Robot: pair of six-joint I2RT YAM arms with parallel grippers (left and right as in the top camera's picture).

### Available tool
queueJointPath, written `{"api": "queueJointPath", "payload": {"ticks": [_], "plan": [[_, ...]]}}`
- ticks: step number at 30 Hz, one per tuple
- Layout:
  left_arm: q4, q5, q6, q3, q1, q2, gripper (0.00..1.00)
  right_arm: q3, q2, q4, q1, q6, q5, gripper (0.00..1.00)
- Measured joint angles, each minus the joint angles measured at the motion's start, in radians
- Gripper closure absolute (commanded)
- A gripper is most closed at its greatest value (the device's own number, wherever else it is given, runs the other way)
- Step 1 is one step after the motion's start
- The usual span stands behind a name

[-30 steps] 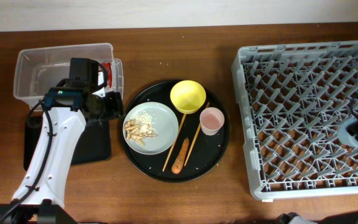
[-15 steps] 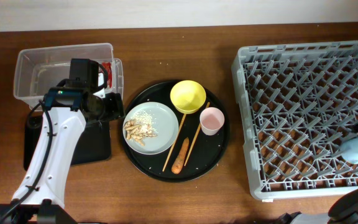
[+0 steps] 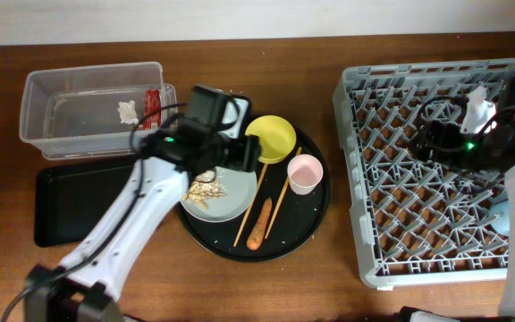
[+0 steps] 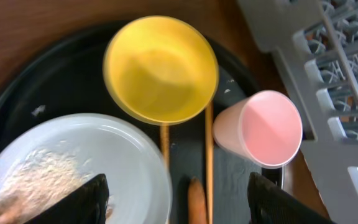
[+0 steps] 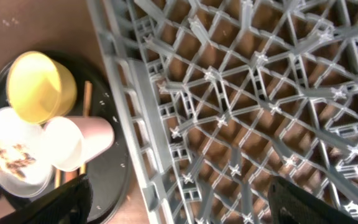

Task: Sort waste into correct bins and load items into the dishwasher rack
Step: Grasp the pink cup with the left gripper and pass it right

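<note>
On the round tray (image 3: 316, 215): bowl (image 3: 270, 138), plate (image 3: 235, 197), pink cup (image 3: 304, 172).
Left claw (image 4: 176, 190): I see it partly open, empty (hovering over the tray).
Right claw (image 5: 179, 199): spread wide, nothing held, over rack (image 3: 349, 197).

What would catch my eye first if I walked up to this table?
The big grey rack filling the right side stands out first. Next, the round black tray in the middle, with a bright yellow bowl and a pink cup on it. A white robot arm reaches over the tray from the lower left.
</note>
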Motion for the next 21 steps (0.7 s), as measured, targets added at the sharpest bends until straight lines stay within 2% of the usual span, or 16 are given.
{"api": "queueJointPath", "payload": {"ticks": [4,8,9,10,11,14,16,19,21], "plan": [[0.117,0.001,0.000,-0.002,-0.122,0.154,0.30,0.000,0.000,-0.021,0.012,0.003,0.057,0.10],[0.210,0.001,0.004,-0.002,-0.176,0.257,0.42,0.000,0.000,-0.021,0.012,0.003,0.062,0.10],[0.214,0.001,0.005,-0.002,-0.185,0.282,0.57,0.000,0.000,-0.021,0.012,0.003,0.063,0.09],[0.214,0.001,0.007,-0.002,-0.185,0.290,0.66,0.000,0.000,-0.021,0.012,0.003,0.063,0.09],[0.214,0.001,0.003,-0.002,-0.185,0.291,0.80,0.000,0.000,-0.021,0.012,0.003,0.063,0.09],[0.205,0.001,0.011,-0.002,-0.185,0.292,1.00,0.000,0.000,-0.024,0.012,0.006,0.063,0.09],[0.182,0.000,0.010,-0.002,-0.185,0.292,1.00,0.000,0.000,-0.027,0.012,0.006,0.063,0.09],[0.152,0.002,0.011,-0.002,-0.182,0.288,1.00,0.000,0.000,-0.035,0.012,0.006,0.070,0.03],[0.113,0.013,0.011,-0.002,-0.153,0.230,1.00,0.000,0.000,-0.039,0.012,0.003,0.077,0.02]]}}
